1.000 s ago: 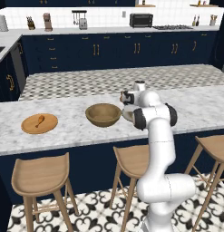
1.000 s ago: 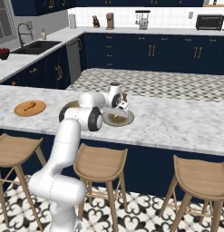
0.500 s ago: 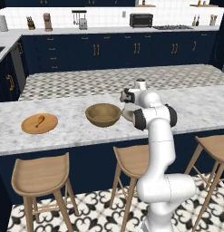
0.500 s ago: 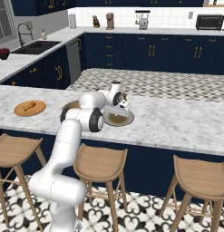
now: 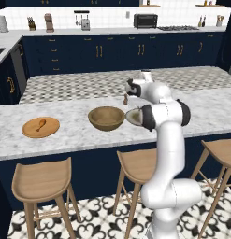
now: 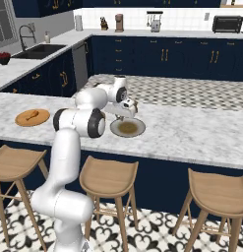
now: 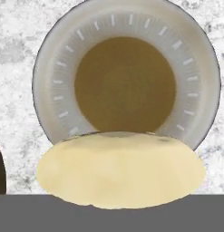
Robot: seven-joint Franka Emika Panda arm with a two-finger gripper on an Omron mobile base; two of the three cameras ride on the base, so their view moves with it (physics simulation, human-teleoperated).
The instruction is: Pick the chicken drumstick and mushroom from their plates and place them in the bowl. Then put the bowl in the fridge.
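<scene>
Jaws are closed on the mushroom [image 7: 120, 168], above the grey-rimmed plate [image 7: 59, 97]. Drumstick [image 5: 40, 124] lies on the wooden plate [image 5: 30, 131].

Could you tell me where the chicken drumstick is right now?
The chicken drumstick lies on the flat wooden plate at the counter's left end, left of the wooden bowl.
</scene>
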